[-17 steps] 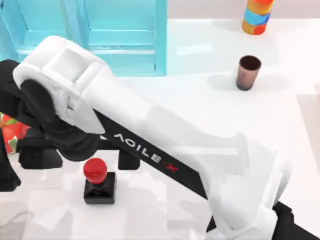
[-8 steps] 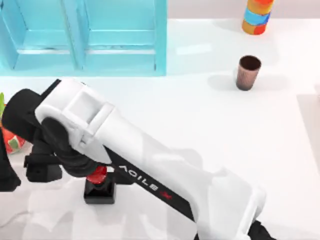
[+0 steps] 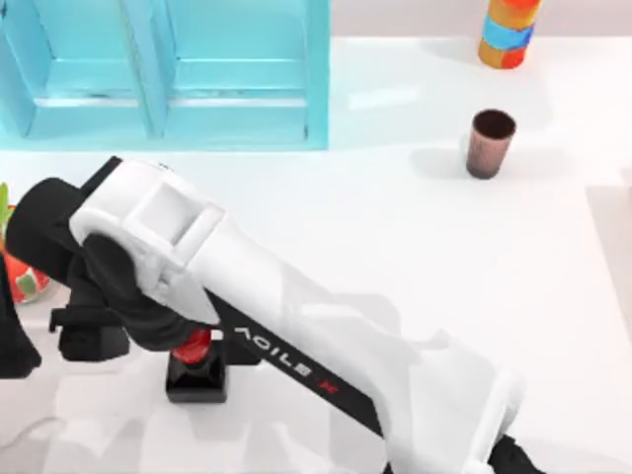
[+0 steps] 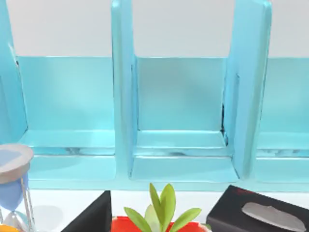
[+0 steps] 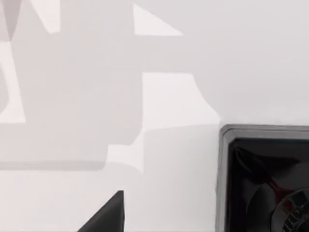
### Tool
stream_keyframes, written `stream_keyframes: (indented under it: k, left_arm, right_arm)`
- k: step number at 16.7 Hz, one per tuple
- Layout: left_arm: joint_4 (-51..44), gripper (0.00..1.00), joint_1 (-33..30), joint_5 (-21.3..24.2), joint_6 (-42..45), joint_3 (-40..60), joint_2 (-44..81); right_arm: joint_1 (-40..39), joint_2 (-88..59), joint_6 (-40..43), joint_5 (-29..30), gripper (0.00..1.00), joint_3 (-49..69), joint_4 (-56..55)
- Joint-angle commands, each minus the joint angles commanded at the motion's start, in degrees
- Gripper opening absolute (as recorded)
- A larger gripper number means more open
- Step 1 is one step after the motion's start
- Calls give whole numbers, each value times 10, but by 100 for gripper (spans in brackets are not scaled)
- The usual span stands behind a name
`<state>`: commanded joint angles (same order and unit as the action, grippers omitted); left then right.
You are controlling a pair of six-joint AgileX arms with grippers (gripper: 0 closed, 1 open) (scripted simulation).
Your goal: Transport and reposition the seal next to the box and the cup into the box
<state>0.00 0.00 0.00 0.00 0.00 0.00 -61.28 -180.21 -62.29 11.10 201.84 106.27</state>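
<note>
An AgileX arm reaches diagonally across the white table (image 3: 395,247) from the near right, its right gripper (image 3: 193,341) down over the seal (image 3: 197,370) near the table's front left; whether the fingers have closed on the red knob cannot be told, as the wrist covers them. The cup (image 3: 490,143) stands upright on the far right, well apart from the seal, with a striped can (image 3: 507,32) beyond it. The turquoise box (image 3: 168,74) sits at the far left, its compartments seen from the left wrist camera.
</note>
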Motion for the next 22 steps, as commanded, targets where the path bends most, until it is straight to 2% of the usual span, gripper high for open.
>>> stream_keyframes:
  k: [10, 18, 19, 22]
  left_arm:
    - [0, 100, 0, 0, 0, 0, 0]
    - [0, 100, 0, 0, 0, 0, 0]
    - [0, 100, 0, 0, 0, 0, 0]
    - [0, 100, 0, 0, 0, 0, 0]
  right_arm:
    - [0, 0, 0, 0, 2, 0, 0]
    - [0, 0, 0, 0, 0, 0, 0]
    - [-6, 7, -1, -4, 0, -7, -36]
    - [-5, 23, 2, -4, 0, -25, -46]
